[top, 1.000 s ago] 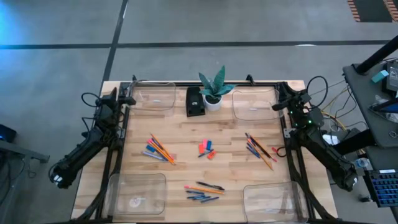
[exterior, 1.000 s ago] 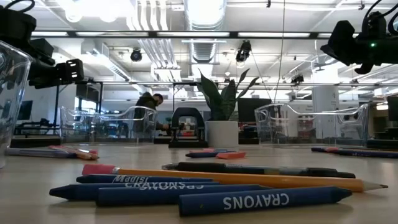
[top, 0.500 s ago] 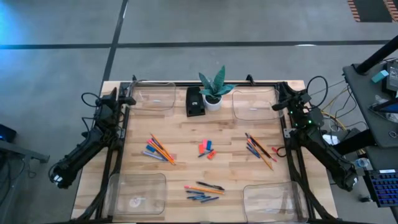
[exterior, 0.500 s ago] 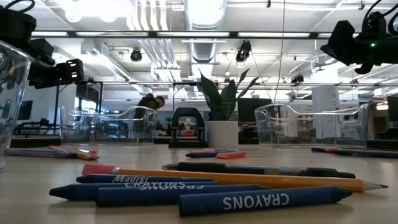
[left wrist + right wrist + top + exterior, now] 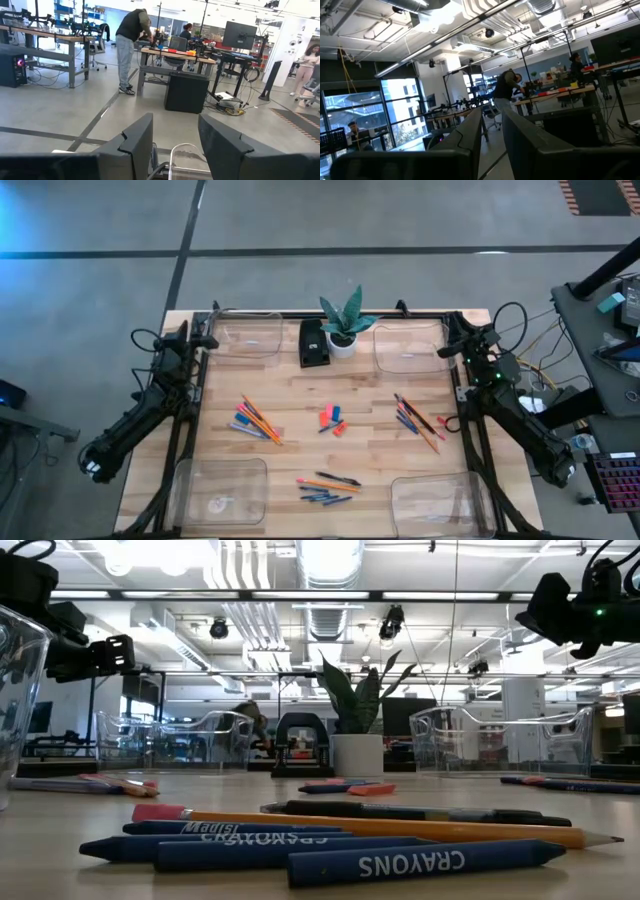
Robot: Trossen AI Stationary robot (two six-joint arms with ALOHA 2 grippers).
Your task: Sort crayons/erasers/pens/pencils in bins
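Note:
Four clear bins stand at the table's corners: far left (image 5: 247, 337), far right (image 5: 408, 347), near left (image 5: 220, 490), near right (image 5: 437, 502). Orange pencils with blue sticks lie in a left pile (image 5: 256, 420). Erasers (image 5: 332, 420) lie mid-table. Pens and pencils form a right pile (image 5: 417, 420). In a near pile, blue crayons (image 5: 420, 862) lie beside a pencil (image 5: 400, 828) and a black pen (image 5: 400, 811). My left gripper (image 5: 205, 338) hangs open above the far left corner. My right gripper (image 5: 455, 345) hangs above the far right corner, its fingers a narrow gap apart with nothing between them.
A potted plant (image 5: 343, 325) and a small black box (image 5: 314, 343) stand at the far edge between the two far bins. Bare wood lies between the piles. People work at benches in the room beyond the table (image 5: 131, 45).

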